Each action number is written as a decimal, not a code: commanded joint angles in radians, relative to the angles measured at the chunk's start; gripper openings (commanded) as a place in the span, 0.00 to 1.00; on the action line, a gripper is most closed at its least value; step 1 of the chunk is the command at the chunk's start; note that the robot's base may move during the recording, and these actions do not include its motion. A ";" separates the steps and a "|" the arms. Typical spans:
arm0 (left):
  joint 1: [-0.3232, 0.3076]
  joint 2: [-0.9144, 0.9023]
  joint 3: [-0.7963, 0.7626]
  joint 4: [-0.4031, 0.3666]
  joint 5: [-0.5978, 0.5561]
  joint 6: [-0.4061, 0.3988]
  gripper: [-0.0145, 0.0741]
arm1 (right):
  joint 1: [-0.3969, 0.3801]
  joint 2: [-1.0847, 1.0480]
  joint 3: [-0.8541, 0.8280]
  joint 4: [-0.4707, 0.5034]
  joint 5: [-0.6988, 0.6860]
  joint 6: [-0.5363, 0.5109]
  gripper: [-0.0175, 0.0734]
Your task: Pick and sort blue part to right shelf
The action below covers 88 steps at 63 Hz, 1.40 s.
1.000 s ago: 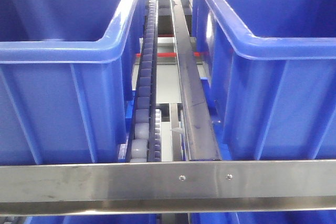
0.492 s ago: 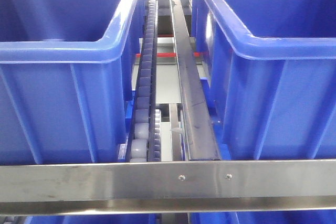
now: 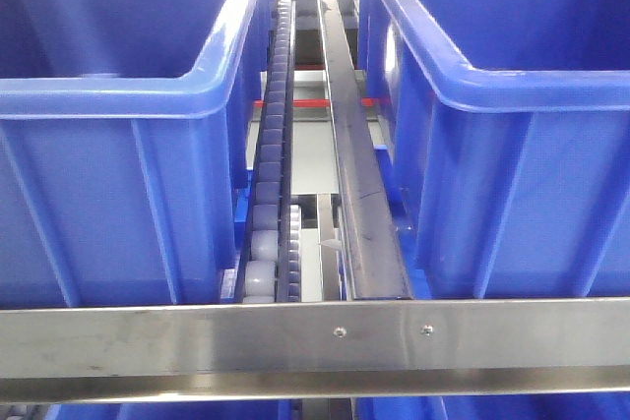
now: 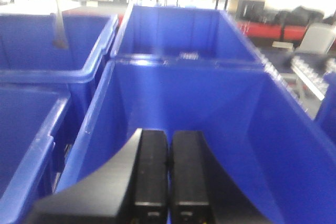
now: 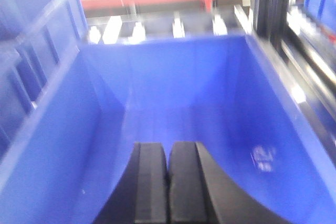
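While both grippers are hovering over blue bins, left gripper pinched empty | right gripper likewise | blue part unseen; likely light, rigid, graspable across its body.

several bins, 1 roller track
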 commanded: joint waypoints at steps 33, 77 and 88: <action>0.003 -0.365 0.230 -0.034 0.033 -0.002 0.32 | -0.008 -0.336 0.225 0.000 -0.131 0.001 0.25; 0.003 -0.366 0.230 -0.034 0.017 -0.002 0.32 | -0.008 -0.357 0.236 0.000 -0.129 0.001 0.25; 0.003 -0.366 0.230 -0.034 0.017 -0.002 0.32 | -0.008 -0.437 0.291 0.000 -0.129 0.000 0.25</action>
